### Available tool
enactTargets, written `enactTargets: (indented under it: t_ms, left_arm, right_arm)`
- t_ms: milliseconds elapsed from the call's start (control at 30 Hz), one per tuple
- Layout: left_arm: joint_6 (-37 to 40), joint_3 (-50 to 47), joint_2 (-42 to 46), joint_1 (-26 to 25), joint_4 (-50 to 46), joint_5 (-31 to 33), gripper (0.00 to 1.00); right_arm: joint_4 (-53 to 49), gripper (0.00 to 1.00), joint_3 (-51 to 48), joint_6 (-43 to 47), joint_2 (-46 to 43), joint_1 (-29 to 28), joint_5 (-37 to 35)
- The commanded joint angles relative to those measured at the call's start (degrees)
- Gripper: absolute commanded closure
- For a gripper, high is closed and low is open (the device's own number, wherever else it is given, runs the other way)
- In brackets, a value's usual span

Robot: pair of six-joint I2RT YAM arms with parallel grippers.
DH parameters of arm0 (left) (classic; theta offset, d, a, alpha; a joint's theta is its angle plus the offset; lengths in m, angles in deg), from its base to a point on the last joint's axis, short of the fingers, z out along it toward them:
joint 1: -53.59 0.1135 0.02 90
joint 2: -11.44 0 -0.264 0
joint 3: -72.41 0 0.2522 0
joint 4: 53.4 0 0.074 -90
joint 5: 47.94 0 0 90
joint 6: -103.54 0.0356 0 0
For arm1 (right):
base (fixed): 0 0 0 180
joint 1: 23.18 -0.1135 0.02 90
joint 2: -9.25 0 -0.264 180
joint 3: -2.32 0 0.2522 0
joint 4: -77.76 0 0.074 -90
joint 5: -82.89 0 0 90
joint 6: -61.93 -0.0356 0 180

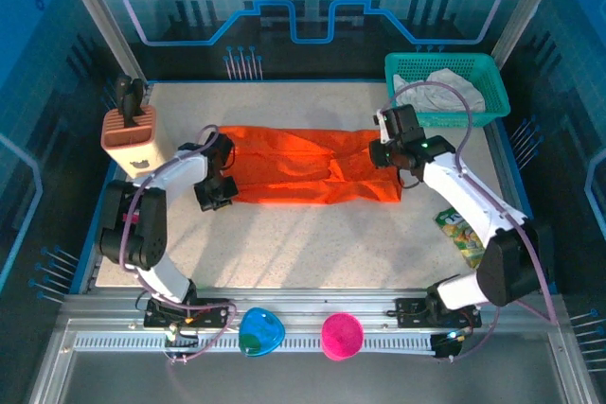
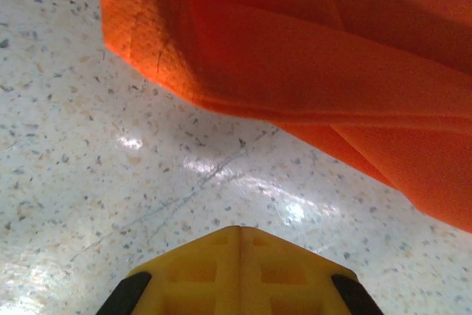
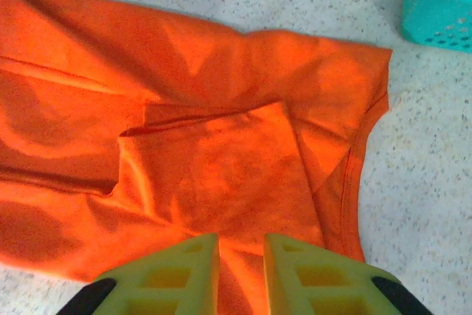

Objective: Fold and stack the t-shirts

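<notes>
The bright orange t-shirt (image 1: 303, 166) lies folded into a long strip across the middle of the table. At its left end my left gripper (image 1: 216, 194) sits low. In the left wrist view its fingertips (image 2: 240, 228) meet over bare table, shut on nothing, with the orange cloth (image 2: 332, 57) just ahead. My right gripper (image 1: 390, 153) is well above the strip's right end. There its jaws (image 3: 242, 237) stand a narrow gap apart with nothing between them. The off-white t-shirt (image 1: 437, 92) lies crumpled in the basket.
The teal mesh basket (image 1: 492, 106) stands at the back right, its corner (image 3: 439, 5) near the shirt's end. A tan block (image 1: 130, 139) stands at the left edge. A green packet (image 1: 461, 234) lies front right. A blue bowl (image 1: 259, 331) and a pink cup (image 1: 341, 336) sit on the front rail.
</notes>
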State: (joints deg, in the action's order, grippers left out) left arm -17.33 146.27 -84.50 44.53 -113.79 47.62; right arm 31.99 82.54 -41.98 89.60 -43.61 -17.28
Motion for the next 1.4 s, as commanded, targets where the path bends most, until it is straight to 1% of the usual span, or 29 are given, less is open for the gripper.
enactTargets:
  t_ms: [0,267,400,567,633,700,800,867,933,1067,1100,1167,1233,1367]
  left_arm:
    - [0.8,3.9,-2.5,0.0,1.1,3.9,1.00]
    - [2.0,10.2,-9.0,0.8,2.6,9.0,1.00]
    - [2.9,13.0,-12.6,2.6,4.8,10.0,1.00]
    - [3.5,16.2,-14.6,3.8,6.5,11.2,1.00]
    - [3.5,17.1,-15.5,4.0,6.4,11.6,1.00]
    - [3.2,17.7,-16.9,4.1,6.0,12.0,1.00]
    - [3.1,17.9,-19.2,4.2,4.8,12.6,1.00]
    - [2.9,18.1,-19.8,4.4,3.7,12.5,1.00]
    - [2.8,18.2,-19.1,4.4,2.6,12.5,1.00]
    - [3.4,21.1,-14.4,3.5,0.0,12.4,1.00]
    - [3.9,22.7,-13.4,3.1,-1.0,12.4,0.97]
    - [5.4,28.0,-12.5,2.1,-3.6,12.6,0.87]
    - [6.4,33.8,-13.5,1.5,-5.8,12.0,0.79]
    - [7.5,45.2,-20.1,0.9,-9.5,10.5,0.78]
  right_arm:
    - [-2.7,0.76,-1.6,-1.2,-3.7,1.1,0.3]
    - [-4.2,0.76,-2.9,-1.1,-7.1,1.9,-0.2]
    - [-4.9,0.75,-3.2,-1.1,-9.0,2.6,-0.5]
    - [-6.1,0.73,-4.2,-1.8,-11.6,3.1,-1.0]
    - [-6.5,0.72,-5.0,-3.3,-12.5,3.2,-1.2]
    - [-7.6,0.71,-5.8,-6.9,-12.9,3.4,-0.8]
    - [-8.1,0.71,-6.9,-11.3,-12.2,3.5,3.3]
    - [-7.0,0.72,-8.3,-13.9,-11.0,3.5,8.0]
    - [-5.2,0.74,-10.1,-16.7,-9.4,3.3,11.2]
    - [-1.0,0.78,-12.9,-21.4,-4.5,2.8,13.4]
    - [-0.2,0.78,-13.0,-22.0,-3.0,2.9,13.3]
    - [1.1,0.78,-12.7,-23.2,0.5,2.8,12.3]
    - [1.8,0.79,-11.4,-23.9,4.2,2.8,11.4]
    - [2.6,0.80,-8.6,-25.0,11.7,2.8,10.4]
